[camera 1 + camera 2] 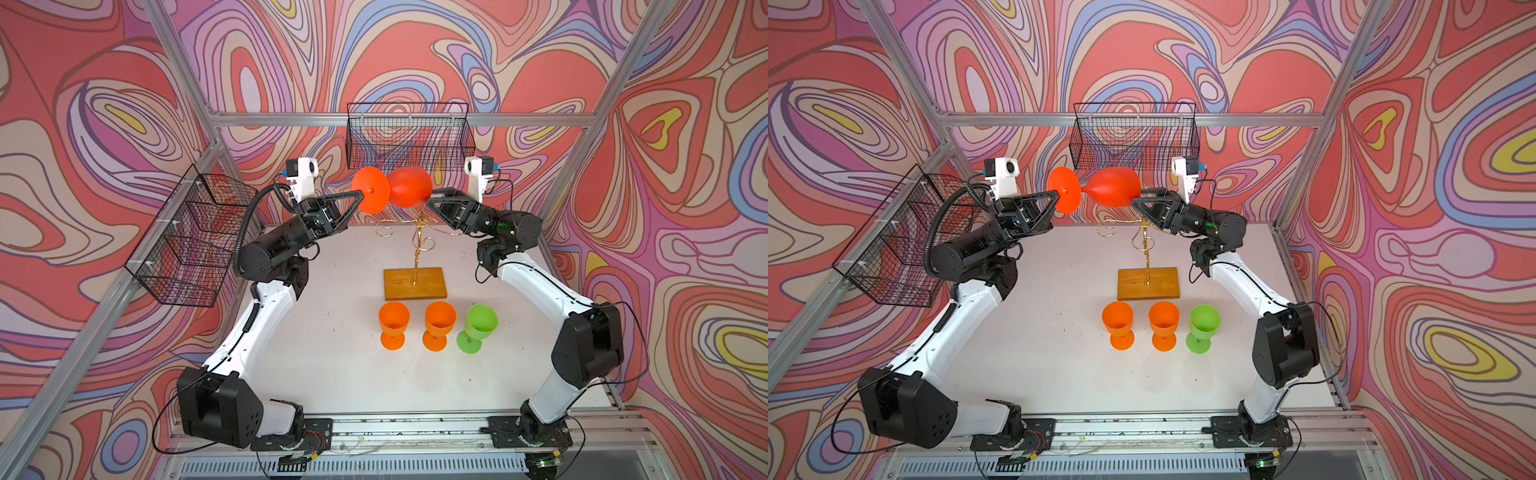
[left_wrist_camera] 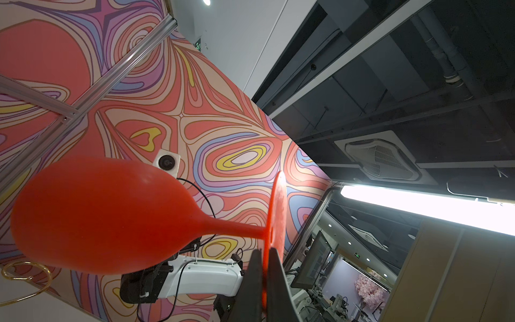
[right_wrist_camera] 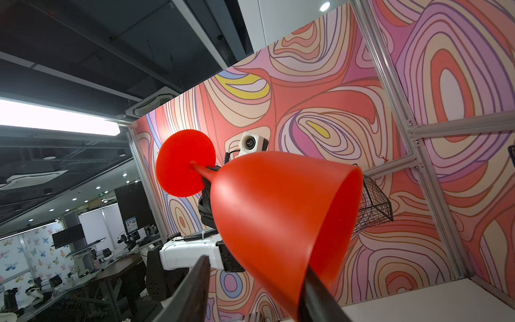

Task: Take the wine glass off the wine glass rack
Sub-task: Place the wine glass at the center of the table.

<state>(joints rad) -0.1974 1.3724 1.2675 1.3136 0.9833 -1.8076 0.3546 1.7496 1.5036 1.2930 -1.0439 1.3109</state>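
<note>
Nearest, on the white counter (image 1: 345,374), three cups stood upright in a row at 6 o'clock from the wine glass rack (image 1: 415,283). There was an orange cup (image 1: 394,322), a second orange cup (image 1: 439,320) just beside it towards 3 o'clock, and a green cup (image 1: 480,326) at the 3 o'clock end.

Behind them the rack's wooden base lay flat on the counter, and its twisted gold stem rose to curled arms. Above those arms the red wine glass (image 1: 409,187) hung in the air on its side, with its foot towards 9 o'clock and its mouth towards 3 o'clock.

The left gripper (image 1: 360,192) reached in from 8 o'clock and pinched the edge of the foot. In the left wrist view the thin red disc sat squeezed between its two black fingers (image 2: 252,281). One gold curl (image 2: 25,276) of the rack lay close beside the bowl; I could not tell whether they touched.

The right gripper (image 1: 428,200) reached in from 4 o'clock and met the mouth of the bowl. In the right wrist view its fingers stood apart with the lower lip of the bowl between them. One finger (image 3: 317,295) lay across the lip and the other finger (image 3: 195,290) lay by the outer wall. They had not yet clamped the bowl.

Farthest, a black wire basket (image 1: 409,137) hung on the back wall at 12 o'clock, and another basket (image 1: 191,237) hung on the side wall at 9 o'clock.
</note>
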